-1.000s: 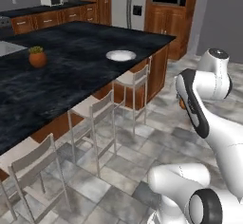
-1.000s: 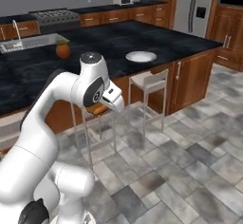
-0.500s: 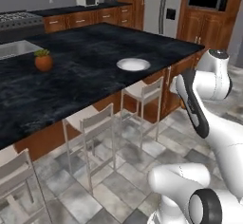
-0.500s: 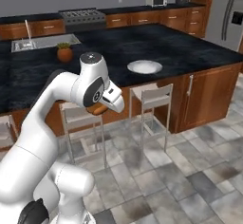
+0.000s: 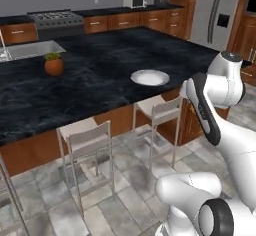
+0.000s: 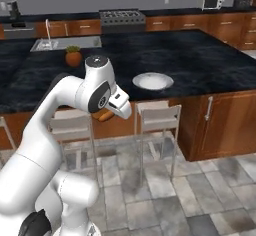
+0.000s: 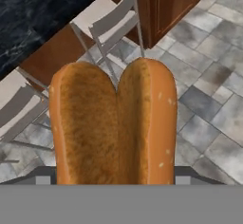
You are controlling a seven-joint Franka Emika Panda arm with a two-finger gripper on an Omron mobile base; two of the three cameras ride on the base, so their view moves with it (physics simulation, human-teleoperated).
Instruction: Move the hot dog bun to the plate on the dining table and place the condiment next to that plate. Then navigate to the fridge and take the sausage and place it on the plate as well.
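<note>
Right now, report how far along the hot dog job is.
Done: nothing is delivered yet; the plate on the dining table is bare. In hand: the hot dog bun sits in the gripper, over the floor by the stools, short of the table. Left: set the bun on the plate, place the condiment beside it, then fetch the sausage from the fridge.

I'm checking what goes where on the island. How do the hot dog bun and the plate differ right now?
The hot dog bun is orange-tan, long and split into two halves; the plate is round and pale grey-white. The bun sits in the gripper, off the dining table and over the tiled floor, while the plate lies flat on the black top near its edge. The plate looks bare; the bun is not on it yet.
</note>
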